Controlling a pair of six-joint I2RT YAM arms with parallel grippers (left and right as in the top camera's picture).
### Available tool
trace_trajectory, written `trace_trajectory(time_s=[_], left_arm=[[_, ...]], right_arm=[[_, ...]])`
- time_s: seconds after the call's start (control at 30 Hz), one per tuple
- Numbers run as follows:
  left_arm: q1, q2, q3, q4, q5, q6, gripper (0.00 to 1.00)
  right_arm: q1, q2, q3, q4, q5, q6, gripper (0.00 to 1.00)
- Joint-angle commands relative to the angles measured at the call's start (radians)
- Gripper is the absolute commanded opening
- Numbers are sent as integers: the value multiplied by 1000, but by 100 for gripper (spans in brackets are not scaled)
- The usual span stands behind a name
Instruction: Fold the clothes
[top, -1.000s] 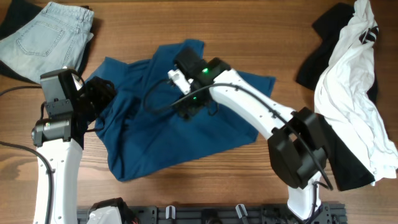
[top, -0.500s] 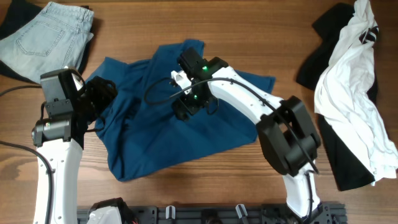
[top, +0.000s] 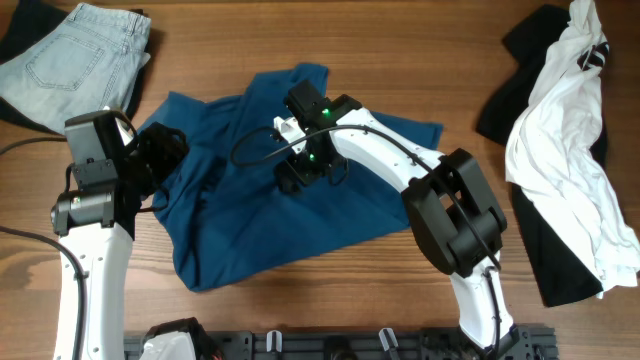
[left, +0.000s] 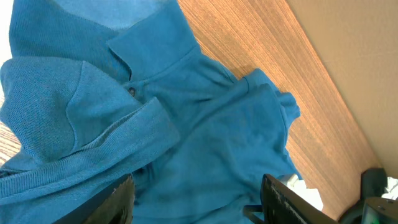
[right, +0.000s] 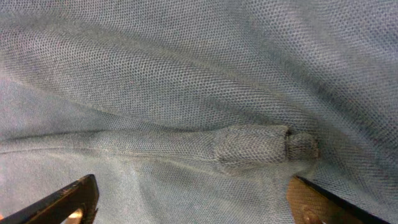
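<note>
Overhead straight down, wrist views close — sharing the shirt (top: 255, 225)

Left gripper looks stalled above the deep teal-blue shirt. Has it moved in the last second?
No. The left gripper sits just as near the pale-blue denim jeans, above the wrinkly deep teal-blue shirt.

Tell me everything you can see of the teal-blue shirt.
The teal-blue shirt lies crumpled and unfolded in the middle of the wooden table. Its fabric looks like a soft, fine knit and is heavily wrinkled. It has a collar with a small button below it. The open right gripper straddles a raised fold near its centre. The open left gripper hovers over the edge on the left arm's side.
</note>
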Motion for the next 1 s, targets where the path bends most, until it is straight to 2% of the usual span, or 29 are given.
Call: trace_trajectory(time_s=[0.0, 0.03, 0.07, 0.1, 0.2, 0.23, 0.27, 0.3, 0.33, 0.5, 0.67, 0.97], left_arm=[[-8, 2, 14, 0, 13, 23, 65], [-8, 2, 14, -3, 13, 23, 65], [-8, 2, 14, -3, 13, 24, 65], [-8, 2, 14, -4, 15, 23, 65], [-8, 2, 14, -4, 27, 24, 65], [-8, 2, 14, -5, 27, 24, 65], [-8, 2, 14, -7, 27, 24, 65], [-8, 2, 14, -8, 27, 24, 65], [-8, 2, 14, -10, 27, 24, 65], [-8, 2, 14, -11, 27, 24, 64], [-8, 2, 14, -11, 27, 24, 64], [-8, 2, 14, -10, 27, 24, 64]], right_arm=[[7, 66, -3, 7, -53, 12, 55], [7, 66, -3, 8, -53, 14, 14], [7, 66, -3, 11, -51, 31, 7], [7, 66, -3, 16, -51, 37, 7], [7, 66, -3, 18, -45, 57, 30], [7, 66, -3, 18, -45, 57, 30], [7, 66, -3, 16, -45, 57, 27], [7, 66, -3, 14, -45, 55, 19], [7, 66, -3, 12, -45, 53, 6], [7, 64, -3, 10, -30, 57, 5], [5, 19, -3, -47, 82, 54, 4], [-13, -195, -3, -76, 143, 56, 4]])
